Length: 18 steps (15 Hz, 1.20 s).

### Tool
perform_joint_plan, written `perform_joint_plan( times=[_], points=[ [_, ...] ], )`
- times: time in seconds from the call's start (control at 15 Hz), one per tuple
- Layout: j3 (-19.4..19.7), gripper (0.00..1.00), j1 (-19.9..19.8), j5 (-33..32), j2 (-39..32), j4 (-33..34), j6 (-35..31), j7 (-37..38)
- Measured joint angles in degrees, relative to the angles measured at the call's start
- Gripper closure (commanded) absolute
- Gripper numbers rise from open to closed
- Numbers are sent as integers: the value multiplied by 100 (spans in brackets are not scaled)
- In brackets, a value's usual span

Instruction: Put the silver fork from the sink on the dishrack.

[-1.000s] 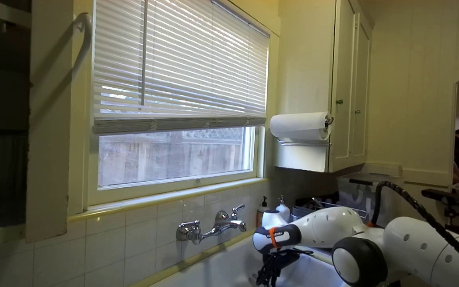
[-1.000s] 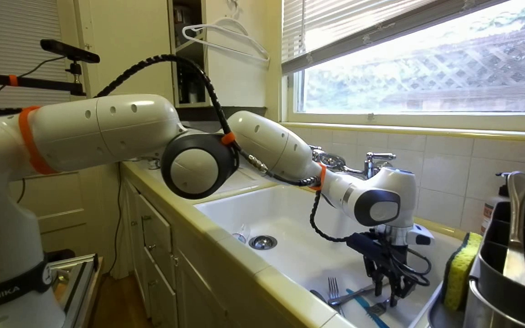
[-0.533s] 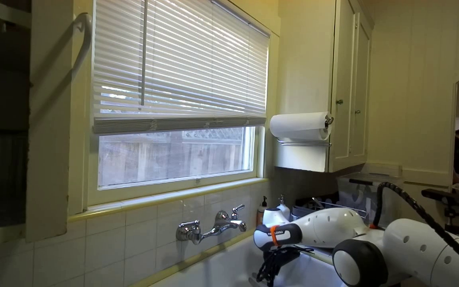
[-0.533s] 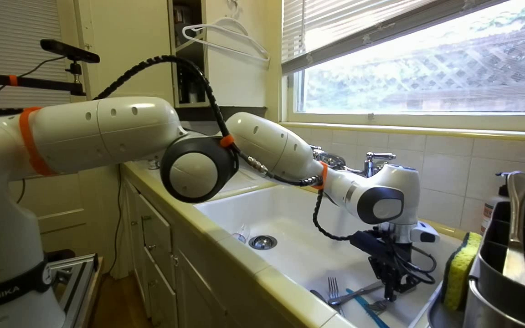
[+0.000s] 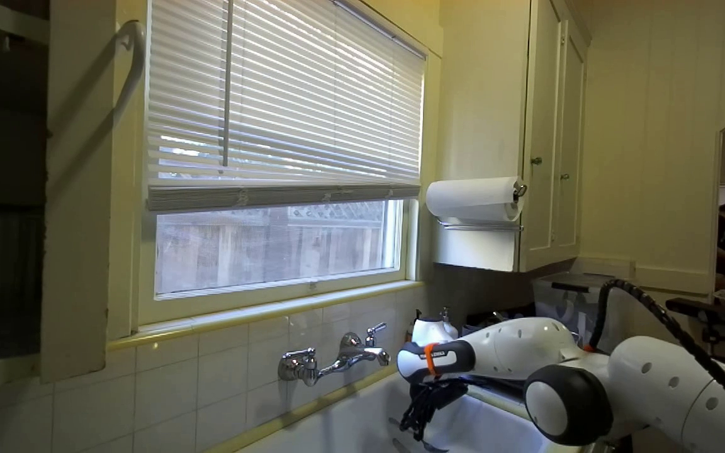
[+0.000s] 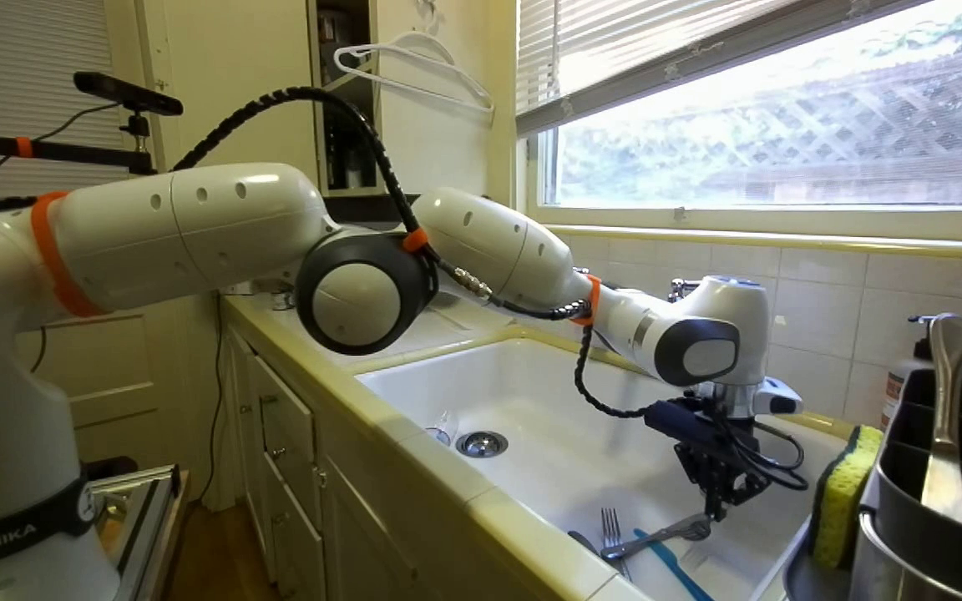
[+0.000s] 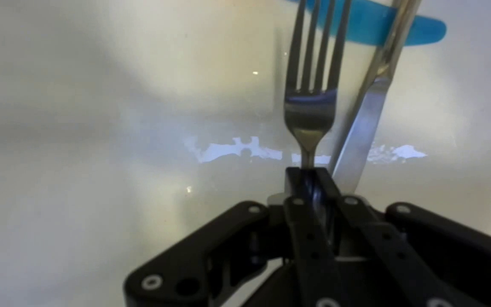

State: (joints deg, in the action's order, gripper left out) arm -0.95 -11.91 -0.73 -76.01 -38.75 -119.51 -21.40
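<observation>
The silver four-tined metal fork point(image 7: 309, 113) is low inside the pale cream-white rectangular sink point(image 6: 531, 409), tines pointing at pretty much 12 o'clock in the wrist view and handle running back toward 6, so its long axis lines up with the black two-fingered hand point(image 7: 308, 174). That hand is clamped on it, both fingers pinching the slim handle just behind the neck. There's a shadow set apart on the 9 o'clock side of the tines, so my guess is it's off the sink floor, but I wouldn't swear to it. Right beside it at 3 o'clock is a silver metal table knife point(image 7: 362, 132), blade end near the fingertips (can't tell if they touch), lying across a flat turquoise utensil point(image 7: 424, 32) up around 1. There's also a second silver metal fork point(image 6: 610, 530) at roughly 9 from the hand in an exterior view. The low dark wire dishrack point(image 5: 520, 313) is between 1 and 2 o'clock from the hand in an exterior view, mostly hidden by the white robot arm point(image 5: 507, 346). In an exterior view a yellow sponge point(image 6: 847, 492) and a dark grey compartmented caddy point(image 6: 903, 509) sit around 3. I'd go straight up past the rim first, then across, since a narrow pinch like that could let the fork twist if it clips something.
</observation>
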Motion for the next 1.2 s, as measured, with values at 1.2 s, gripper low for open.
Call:
perform_joint_plan(
  times=[1.2],
  points=[
    [819, 98, 977, 81, 1811, -4893, -5292, 3274]
  ],
)
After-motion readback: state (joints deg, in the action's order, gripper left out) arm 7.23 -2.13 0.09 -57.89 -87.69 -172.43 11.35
